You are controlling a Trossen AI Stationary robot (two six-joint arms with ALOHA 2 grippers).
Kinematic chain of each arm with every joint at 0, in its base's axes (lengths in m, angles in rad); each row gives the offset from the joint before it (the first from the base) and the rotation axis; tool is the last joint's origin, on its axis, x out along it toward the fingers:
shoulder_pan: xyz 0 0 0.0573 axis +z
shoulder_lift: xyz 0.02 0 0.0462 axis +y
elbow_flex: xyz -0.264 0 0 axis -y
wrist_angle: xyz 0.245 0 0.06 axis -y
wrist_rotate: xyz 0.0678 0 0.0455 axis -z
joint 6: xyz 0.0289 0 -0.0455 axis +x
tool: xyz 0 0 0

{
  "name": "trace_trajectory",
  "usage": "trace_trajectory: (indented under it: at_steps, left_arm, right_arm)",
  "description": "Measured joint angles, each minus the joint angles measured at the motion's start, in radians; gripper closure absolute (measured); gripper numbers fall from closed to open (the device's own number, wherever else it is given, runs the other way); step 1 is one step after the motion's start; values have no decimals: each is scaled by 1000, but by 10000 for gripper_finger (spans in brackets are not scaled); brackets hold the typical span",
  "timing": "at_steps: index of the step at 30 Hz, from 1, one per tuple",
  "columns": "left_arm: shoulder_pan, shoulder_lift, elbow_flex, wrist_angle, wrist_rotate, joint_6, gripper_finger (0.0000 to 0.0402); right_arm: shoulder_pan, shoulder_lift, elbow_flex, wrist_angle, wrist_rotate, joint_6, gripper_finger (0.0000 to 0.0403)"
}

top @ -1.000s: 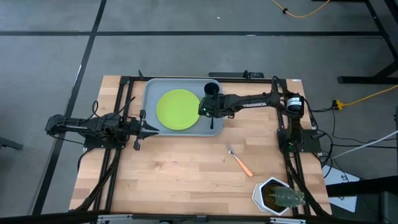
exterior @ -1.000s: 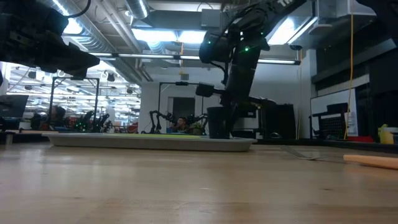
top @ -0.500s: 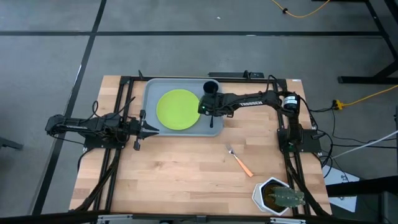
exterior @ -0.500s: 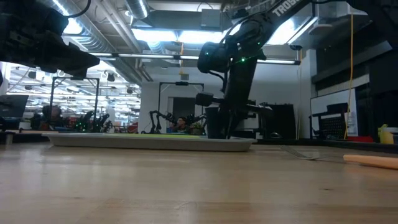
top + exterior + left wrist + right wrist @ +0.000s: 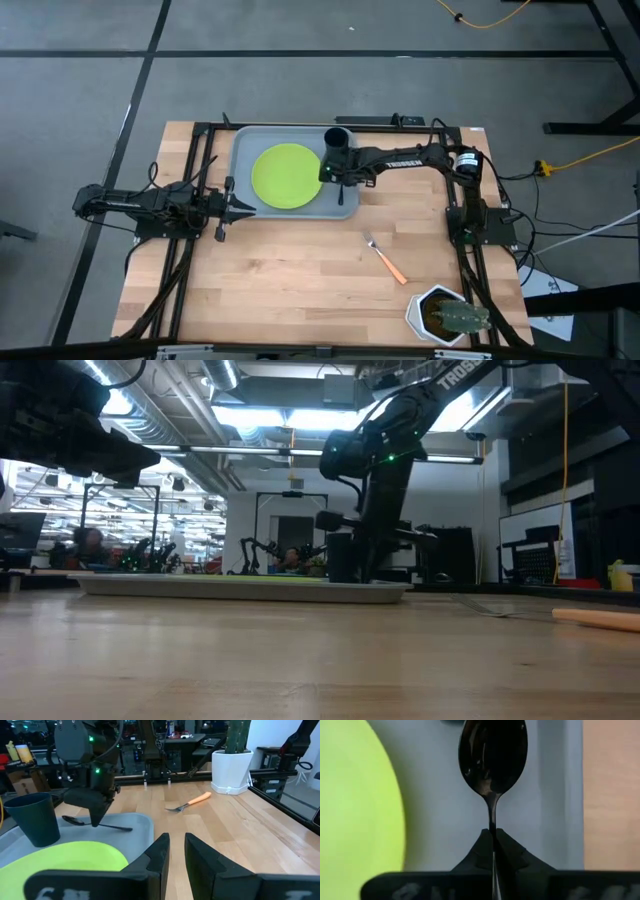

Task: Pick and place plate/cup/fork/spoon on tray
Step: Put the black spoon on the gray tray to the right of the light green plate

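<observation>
Pinching spoon handle, right end effector, over tray

4 cameras cover this bench. 1 hangs overhead and looks straight down, taking in the whole table, both arms and the floor around. 1 sits at tabletop height and looks level across the wood into the lab behind, so the tray shows only as a thin edge. The left wrist camera faces along the table from just beside the tray, sharing the plate, cup and fork with the overhead view. The right wrist camera points down from very close, showing little beyond the spoon.
</observation>
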Motion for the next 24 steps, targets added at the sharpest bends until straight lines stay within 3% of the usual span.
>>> trace_trajectory:
  at_steps: [17, 24]
  left_arm:
    - [0, 0, 0, 0, 0, 0, 349]
    - [0, 0, 0, 0, 0, 0, 349]
  right_arm:
    - [4, 0, 0, -50, -33, -75, 377]
    - [4, 0, 0, -40, 19, -121, 376]
